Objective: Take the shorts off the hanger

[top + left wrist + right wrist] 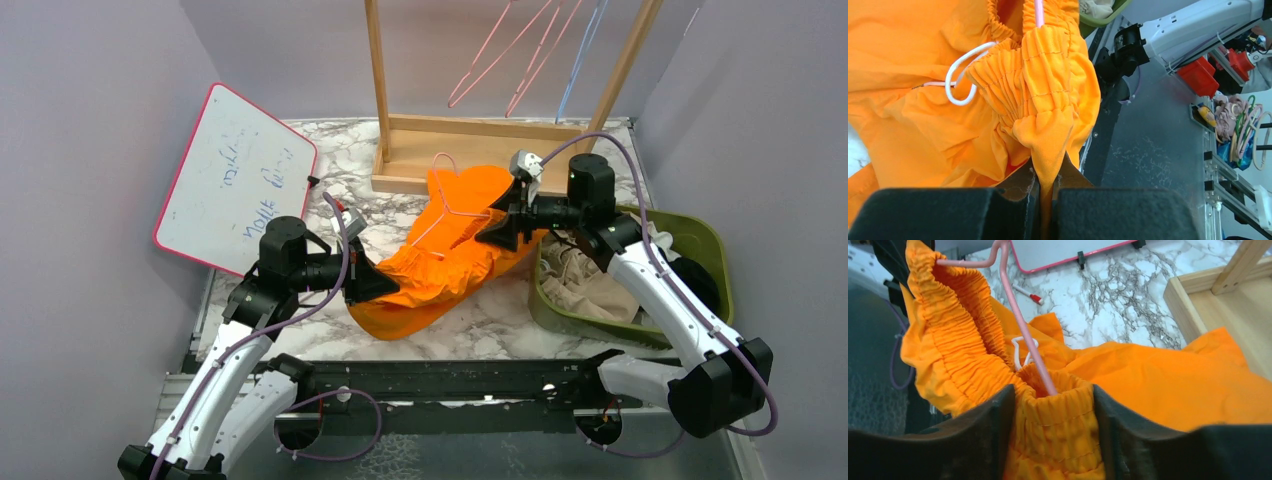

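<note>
The orange shorts (450,262) are held up above the marble table with a pink hanger (449,210) still inside the waist. My left gripper (375,283) is shut on a fold of the gathered waistband (1040,100), which runs down between its pads; the hanger's wire (1039,11) shows above it. My right gripper (505,228) is closing on the other end of the waistband (1055,415), and the hanger's arm (1020,320) runs into the fabric between its fingers. The tan shorts (590,278) and the black shorts (700,282) lie in the green bin. I cannot make out the white pair.
The green bin (712,238) stands at the right. A wooden rack (480,140) at the back carries empty pink and blue hangers (515,55). A whiteboard (235,180) leans at the left, with a marker (1028,294) on the table near it.
</note>
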